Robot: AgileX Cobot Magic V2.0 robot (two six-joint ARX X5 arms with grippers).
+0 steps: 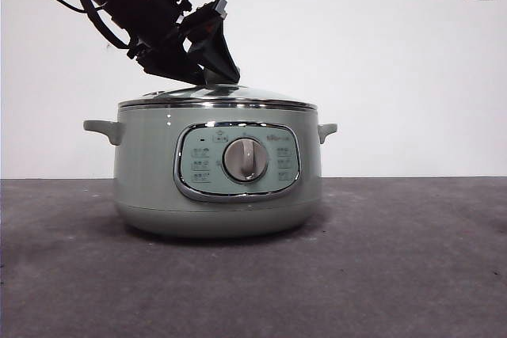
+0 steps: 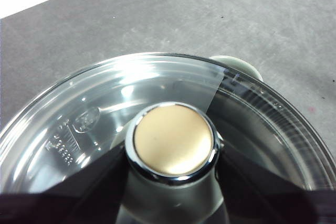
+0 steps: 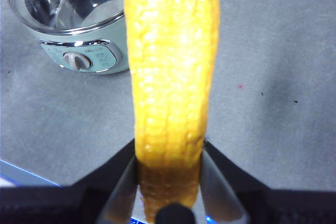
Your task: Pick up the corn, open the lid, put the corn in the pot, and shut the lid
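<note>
Corn (image 3: 170, 77) sits pinched between the jaws of your right tool (image 3: 169, 174), held by one end well above the grey surface (image 3: 273, 103), with the pot (image 3: 79, 35) far off beyond it. That end-on grip is your first risk: the cob sticks out long, so a quick swing could pivot it loose and drop it short of the pot. Your left tool (image 1: 207, 69) is down at the knob (image 2: 173, 141) of the lid (image 2: 63, 129), its jaws flanking the knob closely, though you cannot tell whether they press it yet. The lid lies on the pot's rim. Lift before the grip is firm and the smooth knob may slip, letting the glass clatter back.
</note>
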